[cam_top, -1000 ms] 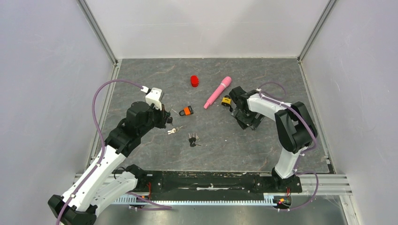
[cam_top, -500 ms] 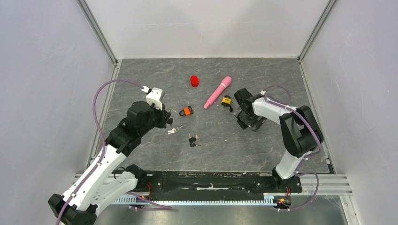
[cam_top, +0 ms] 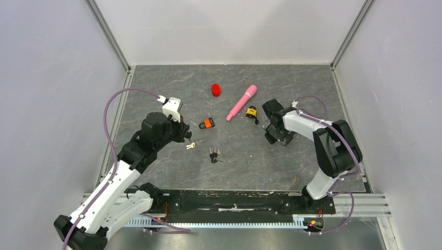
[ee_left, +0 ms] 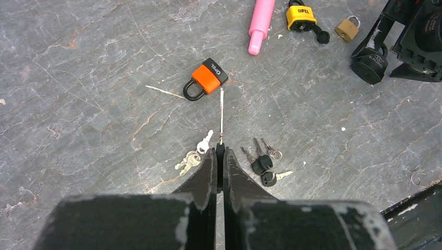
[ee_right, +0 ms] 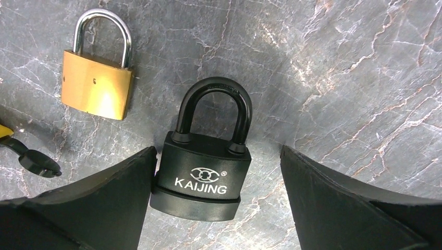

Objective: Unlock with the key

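Left gripper (ee_left: 219,152) clamped on thin key (ee_left: 221,117) | right gripper (ee_right: 218,151) spread wide — astride black KAIJING padlock (ee_right: 200,174), shackle seated

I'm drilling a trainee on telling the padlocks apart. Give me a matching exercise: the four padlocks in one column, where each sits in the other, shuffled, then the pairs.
Things:
1. orange padlock
2. black padlock
3. brass padlock
4. yellow padlock

Places:
A. beside the pink tube
B. between the open jaws of the right gripper
C. just ahead of the key held in the left gripper
D. outside the jaws, next to the black one

Pairs: 1-C, 2-B, 3-D, 4-A.
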Tool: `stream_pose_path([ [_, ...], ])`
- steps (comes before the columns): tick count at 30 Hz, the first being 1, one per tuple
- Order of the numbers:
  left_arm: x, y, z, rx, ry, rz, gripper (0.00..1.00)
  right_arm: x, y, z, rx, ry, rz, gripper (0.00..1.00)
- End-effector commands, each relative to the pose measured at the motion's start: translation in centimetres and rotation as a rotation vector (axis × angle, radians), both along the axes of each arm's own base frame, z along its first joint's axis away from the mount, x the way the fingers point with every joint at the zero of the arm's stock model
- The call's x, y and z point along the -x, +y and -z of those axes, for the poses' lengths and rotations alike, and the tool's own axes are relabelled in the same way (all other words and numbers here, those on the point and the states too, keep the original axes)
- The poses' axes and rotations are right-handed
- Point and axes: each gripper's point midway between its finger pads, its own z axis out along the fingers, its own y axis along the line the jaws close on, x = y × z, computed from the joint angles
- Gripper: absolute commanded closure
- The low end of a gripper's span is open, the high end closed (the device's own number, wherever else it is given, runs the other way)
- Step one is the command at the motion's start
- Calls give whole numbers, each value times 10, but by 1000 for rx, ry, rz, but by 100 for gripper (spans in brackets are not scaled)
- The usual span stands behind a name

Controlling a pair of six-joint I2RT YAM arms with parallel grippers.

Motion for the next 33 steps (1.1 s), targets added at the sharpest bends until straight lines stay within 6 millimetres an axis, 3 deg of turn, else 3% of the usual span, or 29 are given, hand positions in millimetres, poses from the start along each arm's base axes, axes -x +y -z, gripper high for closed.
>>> stream_pose_path([
  [1, -3, -1, -3, -4, -22, 13, 98, -6, 6, 10, -49, -28, 6, 12],
  [6, -3, -1, -2, -5, -19, 14, 98, -16, 17, 8, -84, -58, -59, 23],
  [16, -3, -2, 1, -6, -11, 18, 98, -13, 45, 8, -132, -56, -254, 62],
  [18, -3, -2, 1, -6, -9, 20, 98, -10, 46, 11, -127, -44, -277, 62],
  [25, -3, -3, 3, -9, 1, 22, 98, -8, 53, 18, -85, 50, -381, 44],
  [33, -4, -3, 4, -11, 7, 23, 98, -2, 60, 27, -76, 114, -409, 36],
])
